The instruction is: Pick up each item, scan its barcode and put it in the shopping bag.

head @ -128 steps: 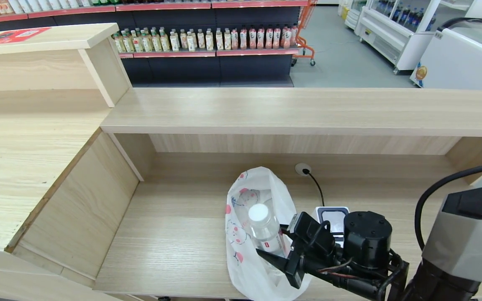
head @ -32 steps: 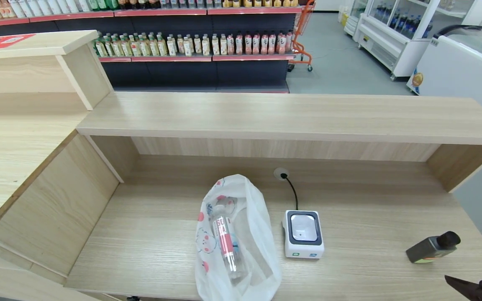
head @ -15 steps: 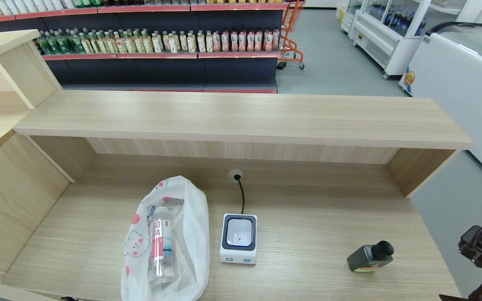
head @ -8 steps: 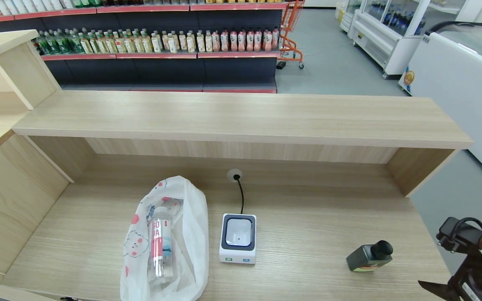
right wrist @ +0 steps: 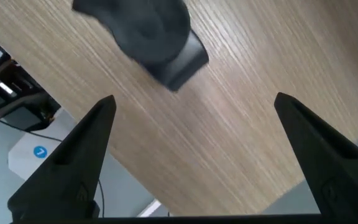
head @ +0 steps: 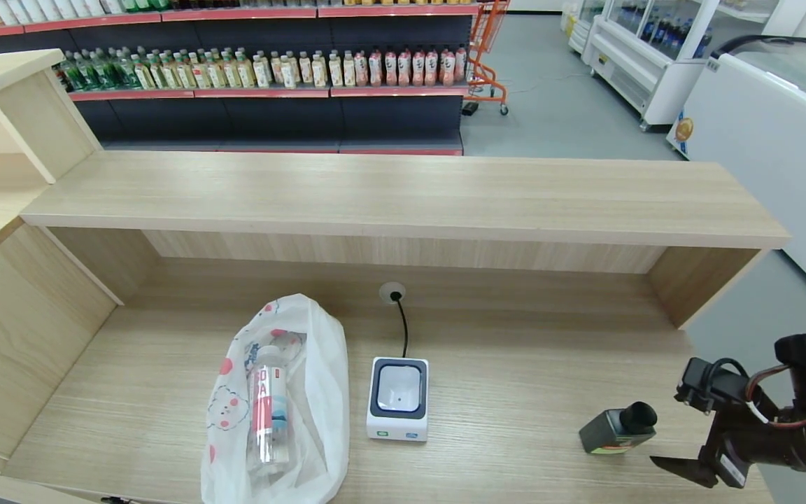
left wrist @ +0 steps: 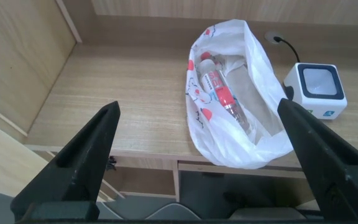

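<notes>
A small dark bottle [head: 616, 428] with a black cap lies on its side at the right end of the wooden counter [head: 515, 364]. My right gripper [head: 669, 451] hangs open just right of it, near the counter's front right corner. In the right wrist view the dark bottle [right wrist: 154, 31] lies ahead of the gripper [right wrist: 194, 98], outside its spread fingers. A white patterned shopping bag [head: 319, 371] lies left of centre with a clear water bottle [head: 268, 413] inside. My left gripper [left wrist: 199, 104] stands open above the counter's front edge, facing the bag [left wrist: 266, 134].
A white barcode scanner [head: 399, 399] with a dark window sits beside the bag, its cable running to a hole at the back. A raised shelf [head: 403, 196] overhangs the rear of the counter. A side wall [head: 18, 336] closes the left end. The scanner [left wrist: 316, 87] also shows from the left wrist.
My right gripper has moved down and left from the lower right corner toward the dark bottle. Earlier it let go of the water bottle in the bag, and the head camera swung right.
</notes>
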Tool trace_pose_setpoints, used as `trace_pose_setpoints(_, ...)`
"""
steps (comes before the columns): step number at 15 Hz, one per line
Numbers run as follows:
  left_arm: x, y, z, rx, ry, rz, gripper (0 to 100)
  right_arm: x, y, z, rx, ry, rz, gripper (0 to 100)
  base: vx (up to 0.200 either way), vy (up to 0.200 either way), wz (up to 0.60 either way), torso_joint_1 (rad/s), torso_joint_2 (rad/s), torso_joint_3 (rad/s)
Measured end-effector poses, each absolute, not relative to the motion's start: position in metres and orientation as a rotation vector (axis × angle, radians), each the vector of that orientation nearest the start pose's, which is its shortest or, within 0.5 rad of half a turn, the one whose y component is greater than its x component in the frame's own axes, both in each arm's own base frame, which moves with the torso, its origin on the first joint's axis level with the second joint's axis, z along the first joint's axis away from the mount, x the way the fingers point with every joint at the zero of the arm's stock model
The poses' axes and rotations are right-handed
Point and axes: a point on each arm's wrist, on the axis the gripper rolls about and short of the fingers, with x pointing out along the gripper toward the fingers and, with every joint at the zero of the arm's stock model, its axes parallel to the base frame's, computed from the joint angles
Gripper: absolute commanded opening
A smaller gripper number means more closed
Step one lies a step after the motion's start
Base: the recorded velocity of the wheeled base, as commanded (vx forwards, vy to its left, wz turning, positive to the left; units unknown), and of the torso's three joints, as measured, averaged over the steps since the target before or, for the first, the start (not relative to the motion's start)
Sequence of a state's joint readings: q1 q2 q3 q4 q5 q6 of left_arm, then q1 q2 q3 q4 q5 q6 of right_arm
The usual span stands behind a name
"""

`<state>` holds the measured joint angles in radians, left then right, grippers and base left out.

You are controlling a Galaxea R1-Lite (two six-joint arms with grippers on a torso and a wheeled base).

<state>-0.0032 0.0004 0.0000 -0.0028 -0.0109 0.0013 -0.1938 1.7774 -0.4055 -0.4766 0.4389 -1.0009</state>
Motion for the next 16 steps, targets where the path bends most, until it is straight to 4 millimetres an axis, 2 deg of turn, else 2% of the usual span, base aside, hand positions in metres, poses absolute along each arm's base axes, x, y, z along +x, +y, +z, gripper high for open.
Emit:
trace_pose_setpoints(7, -0.023, 0.0, 0.076, 0.001, -0.002, -0.014, 100, 0.254, -0.018, 0.044, -0.64, 0.616, 0.764, 100, 0.0, 0.0, 0.0, 0.0, 0.0, 0.0)
trace_pose_setpoints(13, -0.023, 0.0, 0.076, 0.001, -0.002, -0.014, 100, 0.266, -0.012, 0.038, -0.648, 0.613, 0.792, 100, 0.0, 0.0, 0.0, 0.0, 0.0, 0.0)
trace_pose_setpoints(14, -0.023, 0.0, 0.076, 0.001, -0.002, -0.014, 100, 0.268, -0.011, 0.038, -0.649, 0.611, 0.796, 0, 0.0, 0.0, 0.0, 0.0, 0.0, 0.0)
trace_pose_setpoints(16, -0.023, 0.0, 0.076, 0.001, -0.002, -0.014, 100, 0.27, -0.009, 0.037, -0.651, 0.611, 0.802, 0, 0.0, 0.0, 0.0, 0.0, 0.0, 0.0)
